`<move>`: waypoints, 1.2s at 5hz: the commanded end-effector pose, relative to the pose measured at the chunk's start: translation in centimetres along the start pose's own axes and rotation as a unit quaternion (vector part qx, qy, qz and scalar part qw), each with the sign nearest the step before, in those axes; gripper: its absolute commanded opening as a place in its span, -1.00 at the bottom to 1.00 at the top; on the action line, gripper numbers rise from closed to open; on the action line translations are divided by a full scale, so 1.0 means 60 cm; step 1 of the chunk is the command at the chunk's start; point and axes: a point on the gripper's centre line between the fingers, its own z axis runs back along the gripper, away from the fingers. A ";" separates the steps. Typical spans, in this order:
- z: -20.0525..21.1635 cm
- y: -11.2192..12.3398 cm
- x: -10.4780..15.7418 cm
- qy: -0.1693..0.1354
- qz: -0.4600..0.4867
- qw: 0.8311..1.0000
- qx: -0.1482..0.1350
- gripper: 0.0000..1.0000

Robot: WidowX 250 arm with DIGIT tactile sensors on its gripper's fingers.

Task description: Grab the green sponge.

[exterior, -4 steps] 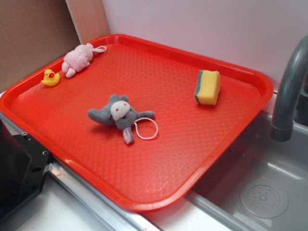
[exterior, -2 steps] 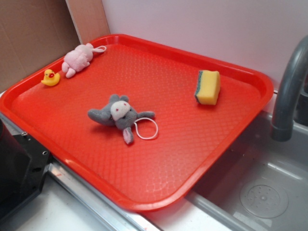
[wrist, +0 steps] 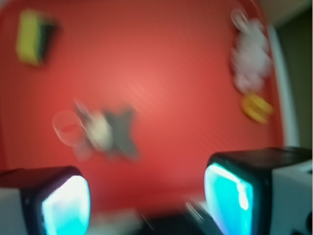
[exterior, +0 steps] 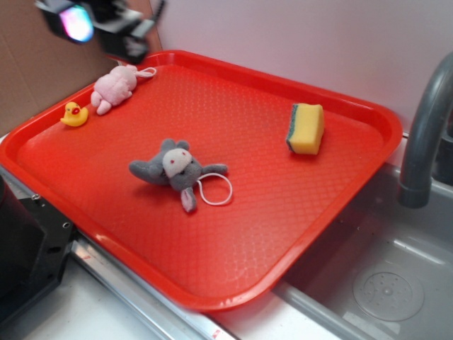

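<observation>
No readable text, label, brand or number shows on anything.

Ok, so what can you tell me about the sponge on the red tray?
The sponge is a small block of soft-looking yellow foam with a thin dark green scrubby layer on its left side. It stands on one narrow edge near the tray's far right corner, away from the toys. Only the tray touches it. The blurry wrist view shows it too, far from the claw, which is open and holding nothing.
</observation>
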 end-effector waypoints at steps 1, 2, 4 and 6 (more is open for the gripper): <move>-0.036 -0.044 0.060 -0.029 0.006 0.999 -0.013 1.00; -0.036 -0.044 0.060 -0.029 0.006 0.999 -0.013 1.00; -0.070 -0.096 0.100 -0.012 -0.004 0.999 -0.048 1.00; -0.118 -0.151 0.159 -0.086 0.111 0.988 -0.067 1.00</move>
